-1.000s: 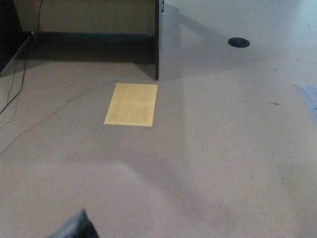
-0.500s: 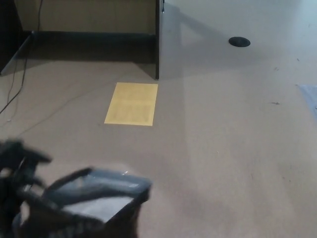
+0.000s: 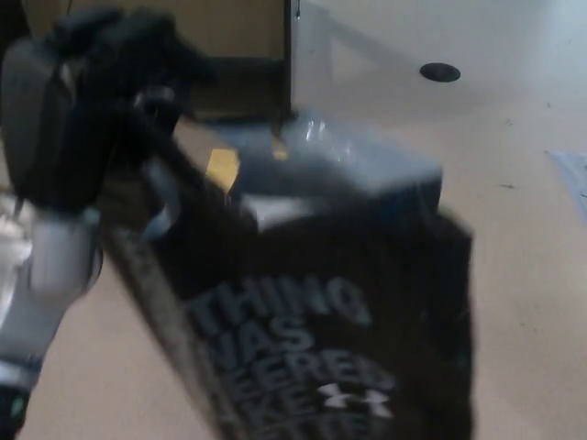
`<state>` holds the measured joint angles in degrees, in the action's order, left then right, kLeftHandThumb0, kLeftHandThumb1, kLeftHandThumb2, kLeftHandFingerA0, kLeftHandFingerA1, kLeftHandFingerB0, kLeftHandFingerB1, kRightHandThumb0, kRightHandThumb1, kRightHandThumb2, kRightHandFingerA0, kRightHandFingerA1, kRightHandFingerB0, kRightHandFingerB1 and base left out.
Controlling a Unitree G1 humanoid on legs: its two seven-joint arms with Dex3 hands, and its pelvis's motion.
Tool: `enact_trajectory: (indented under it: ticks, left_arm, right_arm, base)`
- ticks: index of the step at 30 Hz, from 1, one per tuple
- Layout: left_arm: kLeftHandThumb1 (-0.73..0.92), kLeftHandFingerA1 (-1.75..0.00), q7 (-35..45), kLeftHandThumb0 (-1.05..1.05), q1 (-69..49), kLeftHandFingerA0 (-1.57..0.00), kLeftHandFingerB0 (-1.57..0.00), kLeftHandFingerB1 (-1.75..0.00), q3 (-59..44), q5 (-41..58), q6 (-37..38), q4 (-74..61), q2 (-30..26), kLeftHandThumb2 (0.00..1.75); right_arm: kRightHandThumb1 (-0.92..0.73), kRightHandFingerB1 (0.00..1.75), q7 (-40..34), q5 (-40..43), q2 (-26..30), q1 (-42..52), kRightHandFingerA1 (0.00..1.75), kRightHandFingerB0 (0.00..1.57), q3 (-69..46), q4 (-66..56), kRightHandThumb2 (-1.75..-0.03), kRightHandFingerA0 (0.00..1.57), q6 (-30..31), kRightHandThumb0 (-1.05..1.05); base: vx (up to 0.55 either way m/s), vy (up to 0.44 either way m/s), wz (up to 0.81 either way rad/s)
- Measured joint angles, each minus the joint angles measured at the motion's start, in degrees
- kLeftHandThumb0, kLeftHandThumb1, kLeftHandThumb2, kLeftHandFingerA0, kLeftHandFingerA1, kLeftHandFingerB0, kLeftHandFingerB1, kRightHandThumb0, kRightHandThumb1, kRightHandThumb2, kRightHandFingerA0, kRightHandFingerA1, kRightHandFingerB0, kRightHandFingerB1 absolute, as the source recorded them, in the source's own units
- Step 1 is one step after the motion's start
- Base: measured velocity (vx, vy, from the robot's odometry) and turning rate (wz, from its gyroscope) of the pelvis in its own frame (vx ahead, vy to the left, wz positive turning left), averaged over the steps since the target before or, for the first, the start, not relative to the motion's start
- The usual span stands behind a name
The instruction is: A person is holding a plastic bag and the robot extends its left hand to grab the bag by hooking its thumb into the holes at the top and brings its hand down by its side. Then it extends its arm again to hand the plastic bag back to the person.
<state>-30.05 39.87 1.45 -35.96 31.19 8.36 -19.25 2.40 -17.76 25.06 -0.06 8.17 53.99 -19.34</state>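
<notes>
Plastic bag (image 3: pixel 330 321): black, glossy, grey block lettering, blurred; hangs mid-frame from the left hand.
Left hand (image 3: pixel 101 82): black, top left, fingers clenched on the bag's top edge.
Floor (image 3: pixel 523 229): matte beige.
Yellow sheet (image 3: pixel 222 168): flat, mostly hidden behind the bag.

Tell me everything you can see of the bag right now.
The bag is black, glossy plastic with pale block lettering and a small white logo low on its face. Blurred, it hangs tilted from the left hand, raised at upper left. Its open mouth shows something pale grey inside. It fills the lower middle of the view; no person shows.
</notes>
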Motion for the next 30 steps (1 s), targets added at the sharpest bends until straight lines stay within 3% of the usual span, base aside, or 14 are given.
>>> enact_trajectory:
  ticks: [10, 11, 12, 13, 14, 16, 17, 18, 20, 23, 24, 26, 27, 30]
  left_arm:
    - [0.76, -1.69, 6.5, -0.16, 20.4, -0.86, -0.66, -1.39, 5.4, 0.5, -6.5, 6.8, 7.6, 0.65]
    - [0.74, -1.69, 6.7, -0.16, 20.9, -0.91, -0.68, -1.33, 5.7, 0.5, -6.7, 6.9, 8.1, 0.68]
    - [0.55, -1.37, 7.1, -0.20, 22.7, -1.24, -0.81, -1.12, 7.2, 0.3, -7.5, 7.2, 10.0, 0.96]
    - [0.55, -1.37, 7.2, -0.20, 23.4, -1.24, -0.81, -1.12, 8.0, 0.1, -7.7, 7.5, 10.9, 0.96]
    - [0.71, -1.71, 7.2, -0.17, 24.4, -0.95, -0.68, -1.40, 9.0, -0.3, -8.2, 7.7, 12.0, 0.72]
    - [0.75, -1.70, 7.2, -0.22, 25.6, -0.93, -0.66, -1.38, 10.7, -1.4, -9.0, 7.8, 13.6, 0.69]
    - [0.59, -1.33, 7.3, -0.25, 26.1, -1.21, -0.79, -1.01, 11.5, -1.9, -9.6, 7.6, 14.6, 1.00]
    - [0.73, -1.67, 7.5, -0.21, 26.3, -0.97, -0.78, -1.06, 12.3, -2.2, -10.0, 7.2, 15.4, 0.70]
    - [0.70, -1.66, 7.9, -0.23, 26.6, -0.98, -0.80, -1.04, 13.9, -2.7, -10.7, 6.4, 17.0, 0.69]
    - [0.69, -1.70, 8.2, -0.22, 26.7, -1.01, -0.69, -1.36, 15.9, -4.0, -12.2, 5.2, 19.0, 0.70]
    - [0.53, -1.38, 8.2, -0.30, 26.7, -1.29, -0.78, -0.99, 16.5, -4.5, -12.7, 5.1, 19.6, 0.95]
    - [0.53, -1.37, 8.1, -0.30, 26.8, -1.27, -0.78, -0.96, 17.5, -5.6, -13.5, 5.0, 21.0, 0.95]
    - [0.52, -1.37, 8.0, -0.31, 26.9, -1.27, -0.78, -0.99, 17.7, -5.8, -13.6, 5.1, 21.2, 0.94]
    - [0.52, -1.39, 7.8, -0.32, 27.5, -1.30, -0.78, -1.03, 18.0, -6.7, -14.4, 5.3, 21.9, 0.94]
  right_arm:
    - [-0.69, 0.42, 0.0, 0.1, 0.0, 0.1, 0.50, 0.57, -0.2, 0.3, -0.61, 0.73, 0.0, -0.34]
    - [-0.69, 0.42, 0.0, 0.1, 0.0, 0.2, 0.50, 0.57, -0.2, 0.3, -0.61, 0.72, 0.0, -0.34]
    - [-0.69, 0.42, 0.0, 0.1, 0.0, 0.3, 0.51, 0.56, -0.3, 0.4, -0.61, 0.72, 0.0, -0.34]
    - [-0.69, 0.42, 0.0, 0.1, 0.0, 0.2, 0.51, 0.56, -0.3, 0.4, -0.61, 0.72, 0.0, -0.34]
    - [-0.70, 0.41, 0.0, 0.1, 0.0, 0.2, 0.50, 0.56, -0.3, 0.5, -0.60, 0.72, 0.0, -0.35]
    - [-0.69, 0.41, 0.0, 0.1, 0.0, 0.2, 0.50, 0.56, -0.3, 0.6, -0.61, 0.72, 0.0, -0.35]
    - [-0.70, 0.41, 0.0, 0.1, 0.0, 0.2, 0.50, 0.56, -0.4, 0.6, -0.61, 0.73, 0.1, -0.35]
    - [-0.70, 0.42, 0.0, 0.1, 0.0, 0.2, 0.52, 0.58, -0.5, 0.6, -0.61, 0.74, 0.1, -0.34]
    - [-0.70, 0.42, 0.0, 0.1, 0.0, 0.1, 0.51, 0.58, -0.6, 0.4, -0.61, 0.72, 0.2, -0.35]
    - [-0.70, 0.41, 0.0, 0.1, 0.0, 0.2, 0.48, 0.57, -0.7, 0.2, -0.60, 0.71, 0.2, -0.36]
    - [-0.71, 0.41, 0.0, 0.1, 0.0, 0.2, 0.49, 0.56, -0.7, 0.2, -0.60, 0.72, 0.2, -0.36]
    - [-0.71, 0.41, 0.0, 0.1, 0.0, 0.2, 0.49, 0.57, -0.7, 0.3, -0.60, 0.72, 0.2, -0.36]
    - [-0.59, 0.53, 0.0, 0.1, 0.0, 0.2, 0.61, 0.52, -0.7, 0.3, -0.82, 0.65, 0.2, -0.41]
    - [-0.70, 0.42, 0.0, 0.1, 0.0, 0.0, 0.52, 0.57, -0.8, 0.2, -0.61, 0.74, 0.3, -0.34]
  base:
    - [0.00, 0.000, 0.00]
    - [0.00, 0.000, 0.00]
    - [0.00, 0.000, 0.00]
    - [0.00, 0.000, 0.00]
    - [0.00, 0.000, 0.00]
    - [0.00, 0.000, 0.00]
    - [0.00, 0.000, 0.00]
    - [0.00, 0.000, 0.00]
    - [0.00, 0.000, 0.00]
    - [0.00, 0.000, 0.00]
    - [0.00, 0.000, 0.00]
    - [0.00, 0.000, 0.00]
    - [0.00, 0.000, 0.00]
    - [0.00, 0.000, 0.00]
